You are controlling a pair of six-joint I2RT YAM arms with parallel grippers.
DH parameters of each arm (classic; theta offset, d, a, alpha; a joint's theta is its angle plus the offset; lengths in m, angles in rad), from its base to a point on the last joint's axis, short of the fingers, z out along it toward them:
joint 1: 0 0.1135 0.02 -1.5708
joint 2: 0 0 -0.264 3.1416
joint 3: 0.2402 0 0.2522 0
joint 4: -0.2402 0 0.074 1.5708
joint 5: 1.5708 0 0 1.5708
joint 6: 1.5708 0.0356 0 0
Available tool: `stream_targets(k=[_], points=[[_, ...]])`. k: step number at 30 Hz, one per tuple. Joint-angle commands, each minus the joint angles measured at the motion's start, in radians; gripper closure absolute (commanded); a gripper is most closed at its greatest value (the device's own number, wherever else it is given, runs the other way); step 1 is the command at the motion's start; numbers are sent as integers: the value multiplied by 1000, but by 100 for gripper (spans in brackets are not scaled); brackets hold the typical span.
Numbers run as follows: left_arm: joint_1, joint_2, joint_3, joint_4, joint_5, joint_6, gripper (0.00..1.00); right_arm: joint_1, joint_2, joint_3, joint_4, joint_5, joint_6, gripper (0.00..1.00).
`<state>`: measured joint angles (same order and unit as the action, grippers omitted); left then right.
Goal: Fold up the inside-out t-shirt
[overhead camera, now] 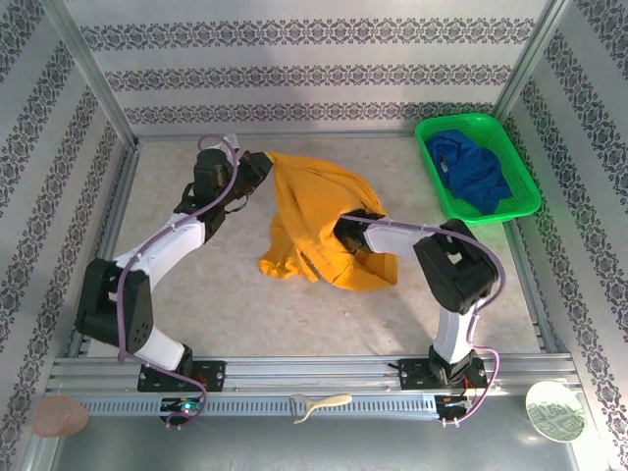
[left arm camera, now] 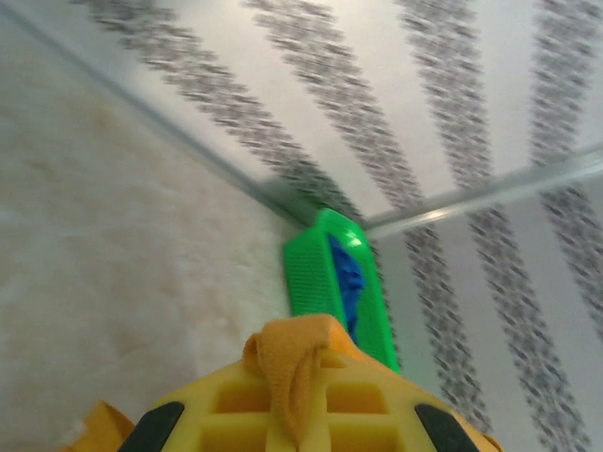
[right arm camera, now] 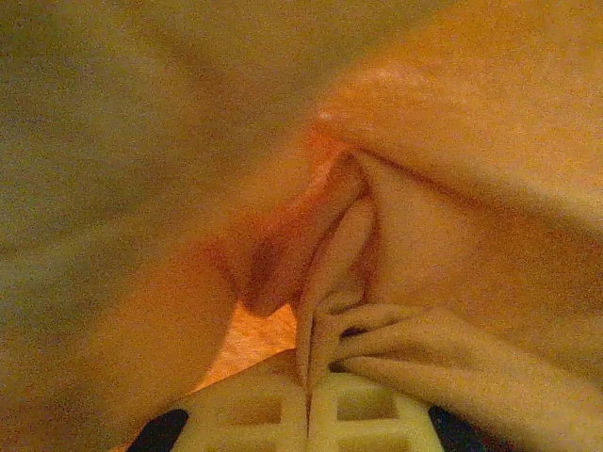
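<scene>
The inside-out t-shirt (overhead camera: 316,196) lies bunched in the middle of the desk (overhead camera: 216,285). The left end effector (overhead camera: 257,169) pinches a thin fold at its 10 o'clock corner. The right end effector (overhead camera: 343,228) grips cloth near its middle. If the arms pull apart, that thin pinch may slip and drop the corner.

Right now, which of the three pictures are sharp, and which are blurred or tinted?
Top external: sharp and evenly lit, the t-shirt clear. Left wrist: the patterned wall and the green basket smeared with blur. Right wrist: the t-shirt close to the lens, soft focus, dim orange cast.
</scene>
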<state>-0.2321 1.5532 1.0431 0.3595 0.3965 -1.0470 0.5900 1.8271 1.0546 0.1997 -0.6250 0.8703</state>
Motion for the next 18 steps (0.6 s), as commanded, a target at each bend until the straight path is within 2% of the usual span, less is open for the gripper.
stream_targets(k=[1, 5, 11, 14, 16, 17, 18], points=[[109, 81, -5, 55, 50, -54, 100, -12, -113, -12, -94, 14, -74, 100], [186, 182, 57, 33, 65, -66, 100, -8, -214, -10, -209, 30, -134, 100], [229, 287, 117, -55, 45, -25, 100, -21, -302, 58, -317, 20, -150, 100], [234, 322, 123, -61, 89, 16, 99, -42, -320, 110, -322, 18, -139, 100], [234, 322, 120, -54, 131, 35, 69, -59, -314, 157, -322, 15, -130, 100], [235, 310, 108, -31, 158, 43, 62, -71, -308, 185, -315, 10, -119, 100], [236, 290, 88, -9, 174, 54, 68, -81, -301, 213, -312, 8, -111, 100]])
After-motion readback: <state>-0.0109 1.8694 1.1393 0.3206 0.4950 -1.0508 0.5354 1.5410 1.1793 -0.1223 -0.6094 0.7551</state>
